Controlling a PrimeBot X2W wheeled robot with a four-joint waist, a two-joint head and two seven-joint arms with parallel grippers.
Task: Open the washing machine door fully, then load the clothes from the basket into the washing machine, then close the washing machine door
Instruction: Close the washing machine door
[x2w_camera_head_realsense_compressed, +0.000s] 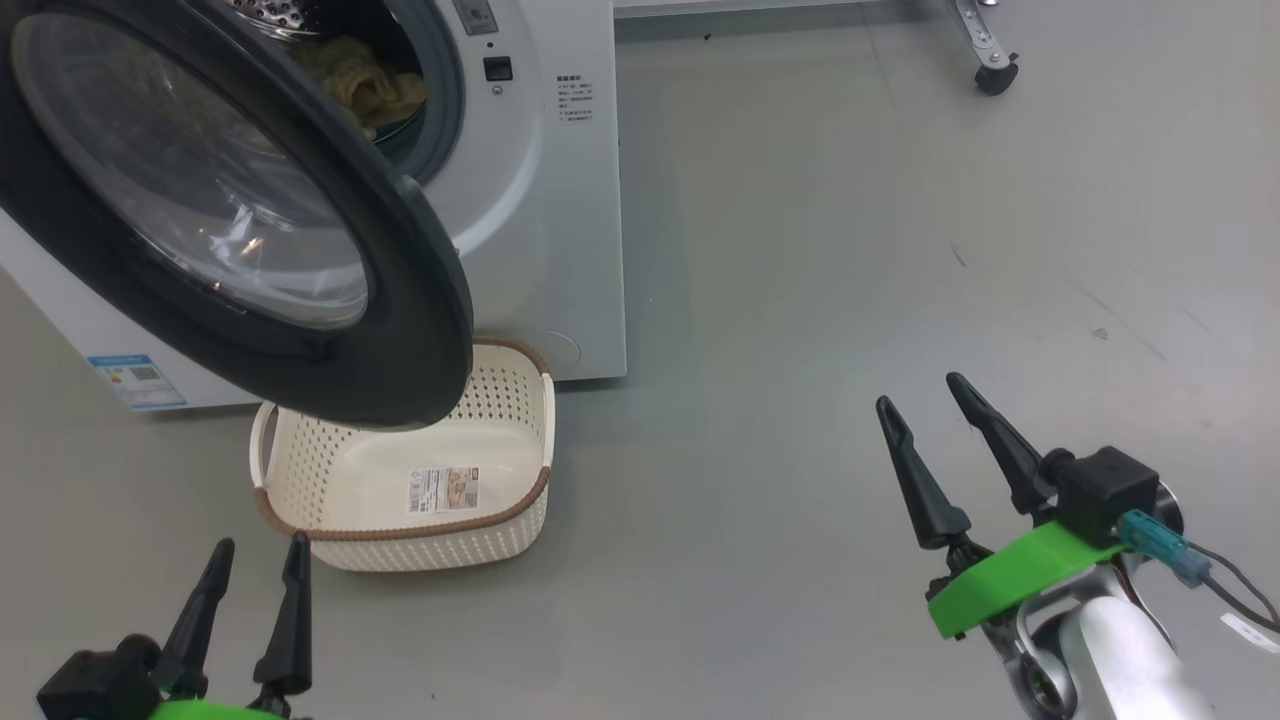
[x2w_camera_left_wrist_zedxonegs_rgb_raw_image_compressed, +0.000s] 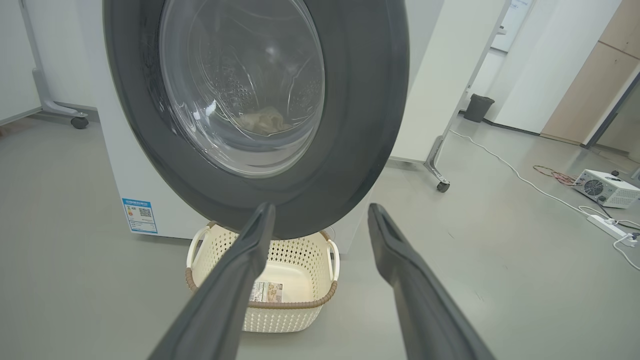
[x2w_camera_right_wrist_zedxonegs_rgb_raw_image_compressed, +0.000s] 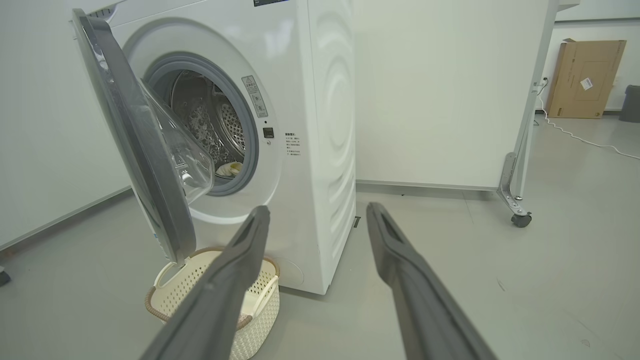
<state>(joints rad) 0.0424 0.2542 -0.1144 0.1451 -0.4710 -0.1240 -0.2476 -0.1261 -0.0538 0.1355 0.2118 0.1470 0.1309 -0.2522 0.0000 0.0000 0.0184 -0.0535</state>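
Washing machine (x2w_camera_head_realsense_compressed: 540, 200) stands at far left on the grey floor (x2w_camera_head_realsense_compressed: 800, 300), with a blue sticker (x2w_camera_head_realsense_compressed: 137, 380) low on its front. The door (x2w_camera_head_realsense_compressed: 420, 300) is swung out toward the near side, neither shut nor flat back, and its black rim hangs over the far left part of the basket (x2w_camera_head_realsense_compressed: 400, 532) without clearly touching it. The basket sits on the floor just in front of the machine's right front corner; its pale bottom shows, with a label (x2w_camera_head_realsense_compressed: 445, 490) on it. The clothes (x2w_camera_head_realsense_compressed: 365, 85) lie as a pale yellow heap low in the steel drum, just behind the grey seal. Left gripper (x2w_camera_head_realsense_compressed: 261, 543) is at near left, just short of the basket, fingers spread, nothing between them. Right gripper (x2w_camera_head_realsense_compressed: 920, 392) is at near right, well apart from basket and machine, fingers likewise spread over bare floor. A castor wheel (x2w_camera_head_realsense_compressed: 995, 78) stands at far right.
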